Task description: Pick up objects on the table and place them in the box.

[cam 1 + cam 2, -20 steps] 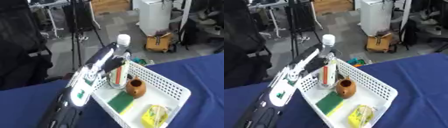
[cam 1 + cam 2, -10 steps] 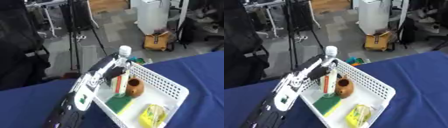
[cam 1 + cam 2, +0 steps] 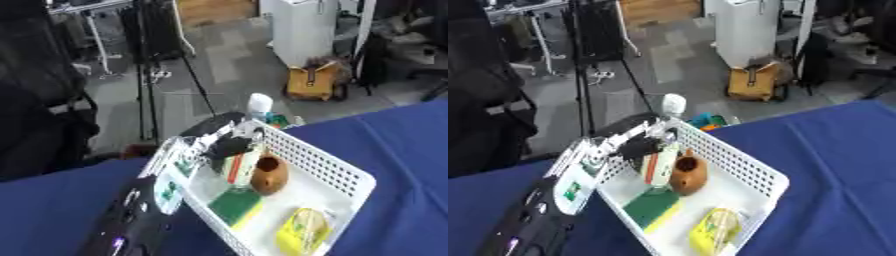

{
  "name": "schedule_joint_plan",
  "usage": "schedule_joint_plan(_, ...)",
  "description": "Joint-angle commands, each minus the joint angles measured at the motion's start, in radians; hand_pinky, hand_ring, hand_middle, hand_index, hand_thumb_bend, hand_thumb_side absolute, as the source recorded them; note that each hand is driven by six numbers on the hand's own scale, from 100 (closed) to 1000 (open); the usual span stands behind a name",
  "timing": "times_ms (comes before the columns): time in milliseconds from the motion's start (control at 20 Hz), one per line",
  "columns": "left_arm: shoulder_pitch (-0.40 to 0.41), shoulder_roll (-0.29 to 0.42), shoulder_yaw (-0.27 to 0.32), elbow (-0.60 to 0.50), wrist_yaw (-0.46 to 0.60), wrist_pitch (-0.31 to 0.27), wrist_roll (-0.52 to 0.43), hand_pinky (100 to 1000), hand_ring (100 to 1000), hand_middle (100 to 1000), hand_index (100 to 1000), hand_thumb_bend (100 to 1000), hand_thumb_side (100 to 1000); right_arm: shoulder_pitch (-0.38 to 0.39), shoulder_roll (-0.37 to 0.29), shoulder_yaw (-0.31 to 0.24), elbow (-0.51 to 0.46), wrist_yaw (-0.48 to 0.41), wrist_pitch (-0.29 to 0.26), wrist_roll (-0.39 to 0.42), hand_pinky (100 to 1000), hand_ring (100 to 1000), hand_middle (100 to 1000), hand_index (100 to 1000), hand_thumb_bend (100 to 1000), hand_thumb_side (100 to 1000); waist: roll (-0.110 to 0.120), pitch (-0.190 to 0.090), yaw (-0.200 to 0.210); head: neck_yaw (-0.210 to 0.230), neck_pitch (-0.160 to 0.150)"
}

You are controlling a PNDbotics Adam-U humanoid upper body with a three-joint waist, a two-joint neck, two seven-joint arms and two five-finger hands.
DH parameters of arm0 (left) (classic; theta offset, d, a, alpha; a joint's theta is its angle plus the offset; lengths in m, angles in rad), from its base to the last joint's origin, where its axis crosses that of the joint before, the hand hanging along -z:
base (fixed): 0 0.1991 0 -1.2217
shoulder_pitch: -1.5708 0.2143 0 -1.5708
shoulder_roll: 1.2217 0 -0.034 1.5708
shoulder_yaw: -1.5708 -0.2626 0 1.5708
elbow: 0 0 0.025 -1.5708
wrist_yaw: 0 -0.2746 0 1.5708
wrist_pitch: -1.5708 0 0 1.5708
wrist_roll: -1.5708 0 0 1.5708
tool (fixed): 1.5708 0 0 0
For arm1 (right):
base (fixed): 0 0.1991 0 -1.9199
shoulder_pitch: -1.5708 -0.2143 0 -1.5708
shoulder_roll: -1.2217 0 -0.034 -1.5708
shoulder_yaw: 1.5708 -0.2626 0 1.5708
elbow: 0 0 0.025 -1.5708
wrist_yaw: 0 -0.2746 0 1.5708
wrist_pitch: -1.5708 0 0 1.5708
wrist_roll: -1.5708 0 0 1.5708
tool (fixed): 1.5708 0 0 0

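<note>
A white mesh basket (image 3: 348, 174) stands on the blue table. My left hand (image 3: 225, 145) reaches over its far-left corner, fingers curled round a bottle (image 3: 240, 159) with a white cap (image 3: 259, 101) and a red-and-white label, held tilted and low inside the basket. Beside the bottle sits a brown pot-shaped object (image 3: 269, 175). A green-and-yellow sponge (image 3: 235, 205) lies on the basket floor, and a yellow packet (image 3: 302, 231) lies at the near end. My right hand shows in neither view.
The blue tablecloth (image 3: 407, 140) spreads to the right of the basket and towards the front. Beyond the table's far edge lie a grey floor, black stands (image 3: 147, 60), a yellow bag (image 3: 317, 82) and a white cabinet (image 3: 306, 25).
My left hand has lowered the bottle further down into the basket. The whole picture has shifted, so the camera has also moved.
</note>
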Motion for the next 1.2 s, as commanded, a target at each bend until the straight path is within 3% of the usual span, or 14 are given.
schedule_joint_plan(50, -0.008, 0.020, 0.001, -0.003, -0.062, 0.002, -0.051, 1000, 1000, 1000, 1000, 252, 1000, -0.011, -0.007, 0.002, -0.012, -0.007, -0.003, 0.002, 649, 514, 586, 702, 100, 792, -0.009, -0.020, -0.001, -0.002, -0.004)
schedule_joint_plan(550, -0.013, 0.028, 0.004, -0.047, -0.086, -0.014, -0.138, 1000, 1000, 1000, 1000, 238, 1000, -0.003, -0.008, 0.001, -0.012, -0.010, 0.003, -0.001, 647, 513, 584, 702, 100, 786, -0.012, -0.029, 0.008, -0.008, 0.002)
schedule_joint_plan(900, -0.035, 0.061, -0.072, -0.143, -0.236, -0.105, -0.209, 1000, 1000, 1000, 1000, 363, 1000, 0.003, -0.012, 0.004, -0.012, -0.010, 0.004, 0.001, 645, 512, 584, 702, 100, 785, -0.004, -0.038, 0.007, -0.007, 0.009)
schedule_joint_plan(1050, -0.063, 0.070, -0.065, -0.116, -0.254, -0.097, -0.314, 1000, 1000, 1000, 1000, 387, 1000, 0.005, -0.014, 0.006, -0.012, -0.011, 0.005, 0.003, 645, 512, 584, 703, 100, 783, 0.000, -0.045, 0.004, -0.003, 0.014)
schedule_joint_plan(1200, -0.081, 0.078, -0.060, -0.084, -0.242, -0.090, -0.354, 1000, 1000, 1000, 1000, 410, 1000, 0.007, -0.014, 0.008, -0.012, -0.013, 0.005, 0.005, 645, 512, 583, 703, 100, 782, 0.004, -0.050, 0.002, 0.000, 0.015)
